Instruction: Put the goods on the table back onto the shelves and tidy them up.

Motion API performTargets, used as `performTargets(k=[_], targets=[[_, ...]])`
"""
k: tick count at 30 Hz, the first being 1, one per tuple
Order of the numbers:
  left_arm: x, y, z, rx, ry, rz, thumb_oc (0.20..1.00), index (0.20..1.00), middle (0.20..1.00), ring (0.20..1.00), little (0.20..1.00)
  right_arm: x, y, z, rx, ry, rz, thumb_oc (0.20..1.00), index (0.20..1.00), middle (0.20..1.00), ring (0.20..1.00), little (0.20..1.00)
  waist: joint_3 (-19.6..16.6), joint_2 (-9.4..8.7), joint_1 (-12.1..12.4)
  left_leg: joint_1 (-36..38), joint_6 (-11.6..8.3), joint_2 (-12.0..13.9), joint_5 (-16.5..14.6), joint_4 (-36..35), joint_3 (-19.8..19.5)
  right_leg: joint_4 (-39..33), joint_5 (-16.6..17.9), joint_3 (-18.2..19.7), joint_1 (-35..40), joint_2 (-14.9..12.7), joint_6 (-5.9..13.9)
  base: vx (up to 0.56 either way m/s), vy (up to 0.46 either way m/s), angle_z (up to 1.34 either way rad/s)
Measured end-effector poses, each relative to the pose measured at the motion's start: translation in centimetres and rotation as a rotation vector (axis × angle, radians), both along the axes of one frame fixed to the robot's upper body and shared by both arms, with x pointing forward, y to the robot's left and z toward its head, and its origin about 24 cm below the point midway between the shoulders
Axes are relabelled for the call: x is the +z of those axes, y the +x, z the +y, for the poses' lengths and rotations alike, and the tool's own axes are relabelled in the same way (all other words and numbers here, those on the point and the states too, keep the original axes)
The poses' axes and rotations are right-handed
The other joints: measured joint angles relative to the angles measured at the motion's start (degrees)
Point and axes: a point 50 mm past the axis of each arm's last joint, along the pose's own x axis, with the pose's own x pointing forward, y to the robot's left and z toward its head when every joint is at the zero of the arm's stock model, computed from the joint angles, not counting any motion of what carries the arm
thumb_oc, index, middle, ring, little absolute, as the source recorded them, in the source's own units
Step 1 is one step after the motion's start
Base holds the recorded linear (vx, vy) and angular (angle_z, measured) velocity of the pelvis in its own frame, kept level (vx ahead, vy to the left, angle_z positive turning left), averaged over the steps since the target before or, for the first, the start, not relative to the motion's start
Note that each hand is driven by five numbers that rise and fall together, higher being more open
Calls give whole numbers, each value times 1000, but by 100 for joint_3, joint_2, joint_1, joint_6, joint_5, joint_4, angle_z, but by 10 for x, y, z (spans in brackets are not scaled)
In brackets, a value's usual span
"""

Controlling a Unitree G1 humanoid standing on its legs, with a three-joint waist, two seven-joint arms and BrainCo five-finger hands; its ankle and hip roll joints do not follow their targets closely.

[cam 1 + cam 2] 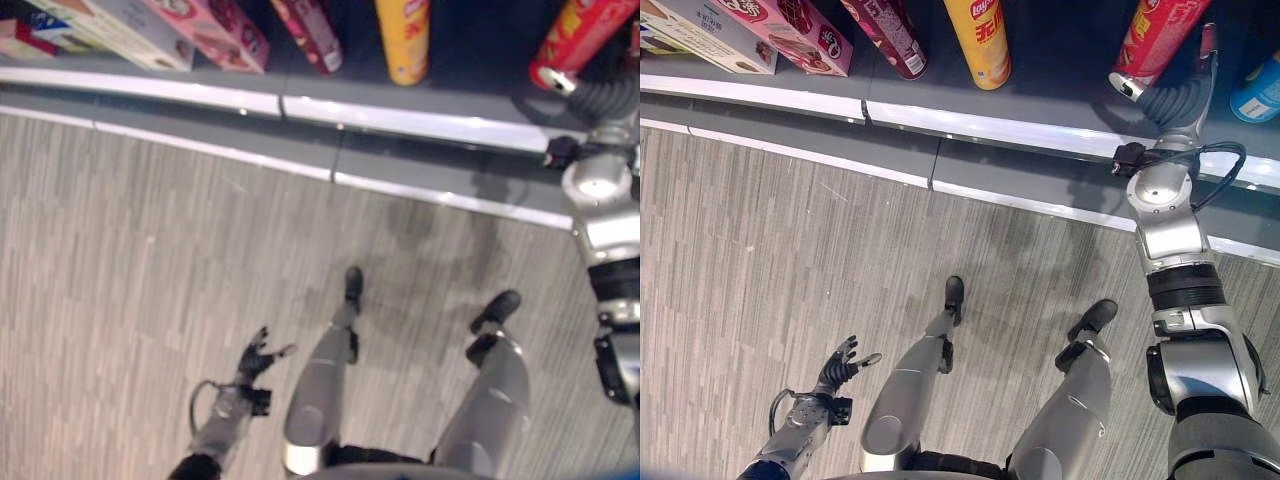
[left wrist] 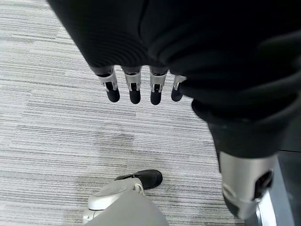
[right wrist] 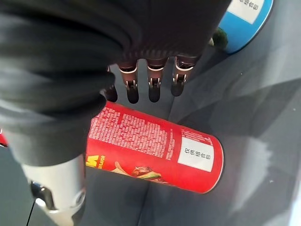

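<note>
right hand (image 3: 150, 87), fingers straight beside red can (image 3: 155, 148) on shelf (image 1: 1060, 90) upper right, placement near done; left hand (image 1: 840, 368) spread, idle lower left.

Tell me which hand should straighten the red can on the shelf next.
Right. The right hand is directly beside the red can on the shelf, fingers open. The left hand hangs low over the floor, far away.

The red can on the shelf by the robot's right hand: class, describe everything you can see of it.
The red can is a tall cylinder with a printed wrapper, snack pictures and a white label near one end. It stands on the grey shelf. The right hand is close beside it, fingers straight past it, not curled round it.
</note>
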Motion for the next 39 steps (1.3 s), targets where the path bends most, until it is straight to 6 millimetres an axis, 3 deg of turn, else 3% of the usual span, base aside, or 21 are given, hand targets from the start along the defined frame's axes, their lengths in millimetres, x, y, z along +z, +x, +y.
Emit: performTargets(k=[21, 23, 32, 35, 39], targets=[[0, 0, 0, 1, 1, 1, 1000, 1000, 1000, 1000, 1000, -6, 4, 11, 37, 2, 14, 1000, 1000, 1000, 1000, 1000, 0, 0, -12, 0, -1, 1, 0, -15, 0, -1, -2, -2, -4, 0, 1, 0, 0, 0], [0, 0, 1, 8, 2, -1, 1000, 1000, 1000, 1000, 1000, -2, 1, 10, -7, -66, 2, 1000, 1000, 1000, 1000, 1000, 0, 0, -15, 2, 1, 0, 25, -59, -3, -4, -3, -10, -13, -1, 2, 0, 0, 0], [0, 0, 1, 16, 9, -2, 1000, 1000, 1000, 1000, 1000, 16, -23, 23, -61, -165, -171, 1000, 1000, 1000, 1000, 1000, -1, 1, -68, 32, 6, -8, 63, -151, 14, -27, 4, -21, -13, 3, -3, -18, 5, 0], [0, 1, 1, 24, 11, -6, 1000, 1000, 1000, 1000, 1000, 20, -44, 28, -89, -196, -277, 1000, 1000, 1000, 1000, 1000, -1, 0, -105, 87, 8, -3, 64, -171, 13, -56, 5, -50, 57, 6, 1, 14, 2, 0], [0, 0, 0, 43, 17, -7, 1000, 1000, 1000, 1000, 1000, 6, -65, 38, -48, -187, -316, 1000, 1000, 1000, 1000, 1000, -8, -3, -244, 329, 11, 39, 60, -229, -19, -169, 7, -168, 391, 56, 14, 37, 1, 3]])
